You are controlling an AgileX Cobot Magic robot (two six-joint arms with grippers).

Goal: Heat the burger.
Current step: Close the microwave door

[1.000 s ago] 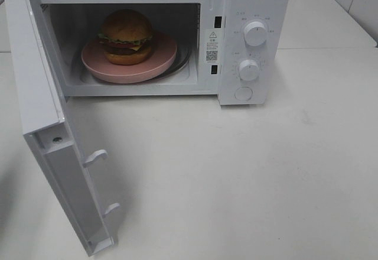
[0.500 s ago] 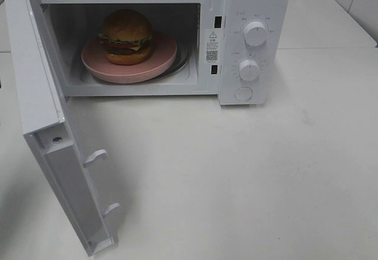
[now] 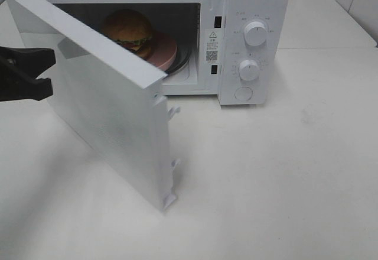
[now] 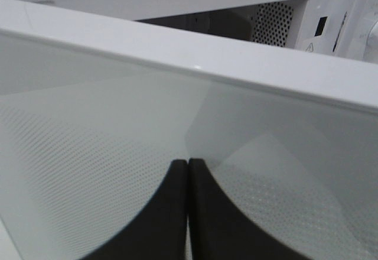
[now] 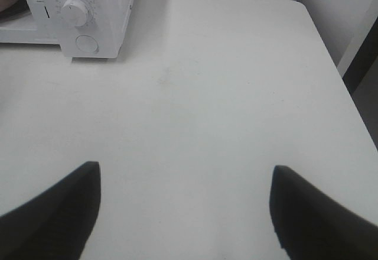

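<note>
The burger (image 3: 130, 28) sits on a pink plate (image 3: 167, 54) inside the white microwave (image 3: 254, 0), partly hidden behind the door (image 3: 112, 109). That door stands about half shut, swung across the opening. My left gripper (image 3: 42, 71) is at the far left of the high view, shut with nothing held, its tips at the door's outer face. In the left wrist view the left gripper (image 4: 188, 166) has both fingers pressed together against the door's glass (image 4: 88, 153). My right gripper (image 5: 186, 207) hangs open over bare table, to the right of the microwave, out of the high view.
The microwave's control panel carries two knobs (image 3: 255, 33) (image 3: 249, 70) and a round button (image 3: 243, 93). White table (image 3: 283, 183) stretches in front and to the right. The right wrist view shows the table's right edge (image 5: 336, 71) and the lower knob (image 5: 75, 12).
The door has swung from wide open to about half shut. My left gripper has come into the high view from the left, at the door's outer face. The burger and plate have not moved.
</note>
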